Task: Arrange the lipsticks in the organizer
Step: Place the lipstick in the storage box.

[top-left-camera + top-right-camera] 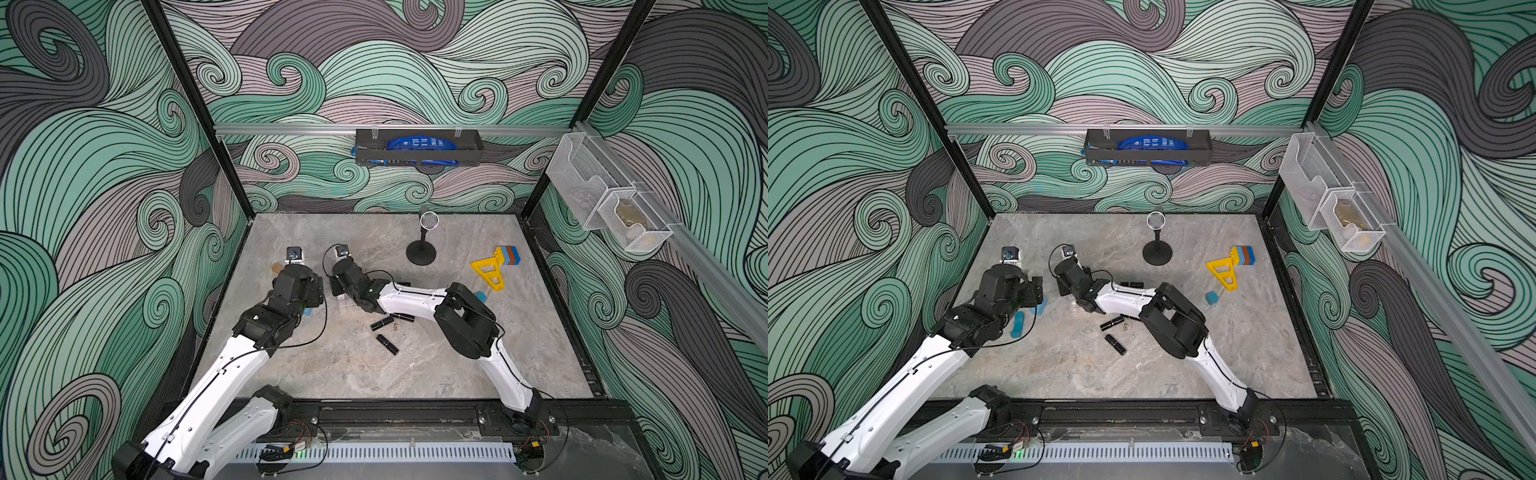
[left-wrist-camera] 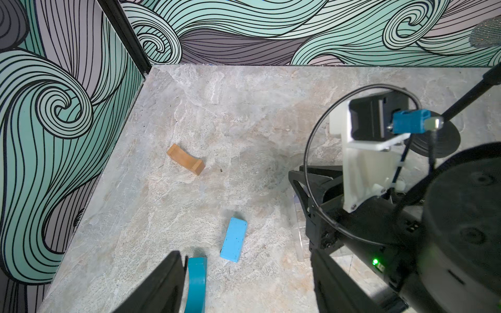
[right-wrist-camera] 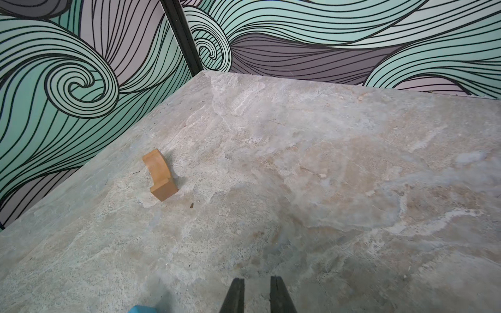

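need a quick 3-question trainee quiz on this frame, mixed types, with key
1. True or false: all lipsticks already stand in the organizer.
2. The left gripper is: A) shut on a lipstick, B) open and empty, C) out of view.
3. Fill in: the curved block in the right wrist view is ___ coloured.
Key: 1 false, several lie on the table; 2 B; 3 tan.

You see a matt, stone-look tabletop [image 1: 457,374] and glossy black plastic lipsticks [image 1: 387,344]. The curved block [image 3: 160,174] looks like smooth bare wood; the blue block [image 2: 233,239] is matt.
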Available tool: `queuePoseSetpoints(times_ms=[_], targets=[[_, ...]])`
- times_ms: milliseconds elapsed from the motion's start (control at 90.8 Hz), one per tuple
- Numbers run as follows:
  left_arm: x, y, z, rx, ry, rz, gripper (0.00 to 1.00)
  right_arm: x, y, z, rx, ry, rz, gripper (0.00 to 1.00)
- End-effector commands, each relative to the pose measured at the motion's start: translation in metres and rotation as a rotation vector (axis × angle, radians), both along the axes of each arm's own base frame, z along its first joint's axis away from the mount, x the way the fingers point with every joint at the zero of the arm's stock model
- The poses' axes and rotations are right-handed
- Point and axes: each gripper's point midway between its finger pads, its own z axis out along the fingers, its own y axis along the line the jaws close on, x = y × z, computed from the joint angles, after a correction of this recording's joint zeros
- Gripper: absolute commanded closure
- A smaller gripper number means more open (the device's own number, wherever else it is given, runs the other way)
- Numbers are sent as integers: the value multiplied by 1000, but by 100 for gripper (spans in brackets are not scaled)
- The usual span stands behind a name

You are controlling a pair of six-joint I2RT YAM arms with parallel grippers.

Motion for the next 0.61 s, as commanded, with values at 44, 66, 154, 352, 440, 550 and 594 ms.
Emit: queuePoseSetpoints(times_ms=[44, 66, 154, 352, 440, 550, 594], targets=[[0, 2, 8, -30, -36, 11, 26, 2, 5, 11, 3, -6, -2, 76], [0, 2, 8, -31, -35, 12, 26, 2, 5, 11, 5, -1, 1, 73], [0, 2, 8, -32, -36, 11, 26, 1, 7, 18, 19, 10, 12, 66], [0, 4, 11, -26, -47, 14, 26, -4, 9, 56, 87, 17, 46, 56], [-1, 5, 18, -16, -60, 10, 26, -6, 3, 82, 144, 21, 53, 52], [-3, 4, 27, 1, -78, -17, 26, -11, -10, 110, 199, 15, 54, 51], [-4, 4, 29, -1, -79, -22, 26, -13, -18, 119, 216, 17, 49, 50]])
